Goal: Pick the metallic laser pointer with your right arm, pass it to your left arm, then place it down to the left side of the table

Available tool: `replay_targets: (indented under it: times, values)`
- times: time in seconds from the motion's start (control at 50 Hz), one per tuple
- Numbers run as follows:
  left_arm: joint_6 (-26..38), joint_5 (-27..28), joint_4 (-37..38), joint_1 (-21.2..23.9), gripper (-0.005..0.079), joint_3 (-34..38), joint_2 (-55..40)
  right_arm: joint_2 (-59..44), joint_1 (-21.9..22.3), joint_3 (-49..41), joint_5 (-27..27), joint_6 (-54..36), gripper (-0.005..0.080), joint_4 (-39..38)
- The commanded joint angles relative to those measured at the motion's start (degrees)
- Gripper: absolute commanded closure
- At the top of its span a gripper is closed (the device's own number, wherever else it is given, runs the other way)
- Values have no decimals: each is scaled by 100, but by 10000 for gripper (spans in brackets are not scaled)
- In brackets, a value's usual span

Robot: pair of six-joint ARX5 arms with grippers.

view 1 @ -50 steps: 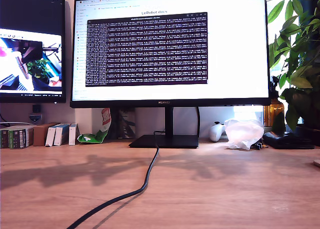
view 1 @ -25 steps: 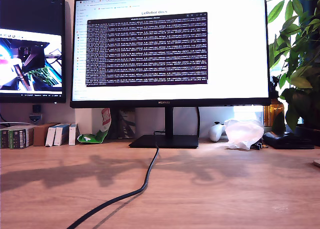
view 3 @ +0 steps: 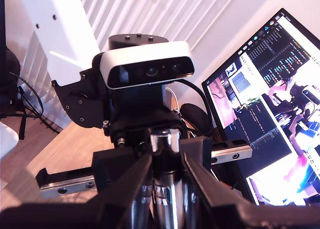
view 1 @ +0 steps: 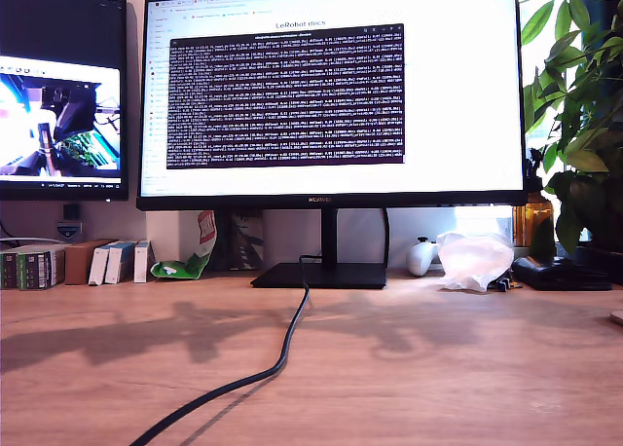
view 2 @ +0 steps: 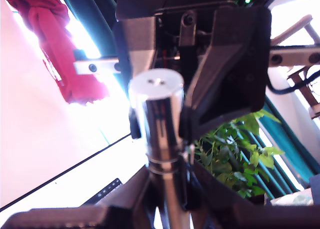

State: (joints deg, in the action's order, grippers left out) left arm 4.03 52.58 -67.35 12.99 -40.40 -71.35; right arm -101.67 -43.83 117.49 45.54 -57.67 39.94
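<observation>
The metallic laser pointer (view 2: 157,119) is a shiny silver cylinder with a flat round end, held in the air between both grippers. In the first wrist view my first gripper (view 2: 167,186) is shut on its lower part. My second gripper (view 2: 159,125) faces it and has its black fingers (view 2: 210,99) closed on the upper end. The second wrist view shows the same: my second gripper (view 3: 165,186) clamps the laser pointer (view 3: 165,199), with my first gripper (view 3: 165,144) opposite under its pale grey camera. Neither arm nor the pointer appears in the exterior view, which shows the table (view 1: 438,368).
A black cable (view 1: 282,349) runs across the table from the big monitor (view 1: 331,95). Small boxes (view 1: 58,263) stand at the exterior view's left. A crumpled plastic bag (view 1: 474,259) and a leafy plant (view 1: 584,125) stand at its right.
In the exterior view the shadows on the table have shifted slightly, and the live picture on the monitor at the view's left has changed. Nothing on the table has moved.
</observation>
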Motion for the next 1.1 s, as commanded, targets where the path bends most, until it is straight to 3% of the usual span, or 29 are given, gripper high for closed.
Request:
replay_targets:
  times: [0.0, 0.14, 0.42, 0.7, 0.86, 0.96, 1.08]
  values:
    - [92, 0, 9, -157, 762, -33, -44, 149, 57, 52, 28, 87, 606, -72]
    - [92, 13, 7, -299, 762, -33, -44, 234, 144, 55, 15, 87, 598, -83]
    - [92, 11, 2, -348, 762, -122, -44, 262, 153, 52, 17, 90, 483, 13]
    - [90, 61, 28, -514, 762, -181, -42, 262, 251, 55, -186, 92, 488, 175]
    - [79, 157, 17, -686, 762, -181, 13, 262, 531, 52, -675, 92, 608, 529]
    - [46, 223, 26, -844, 762, -184, 22, 262, 737, 55, -855, 94, 763, 769]
    - [-13, 404, 149, -977, 762, -184, 26, 262, 1062, 55, -1106, 549, 763, 946]
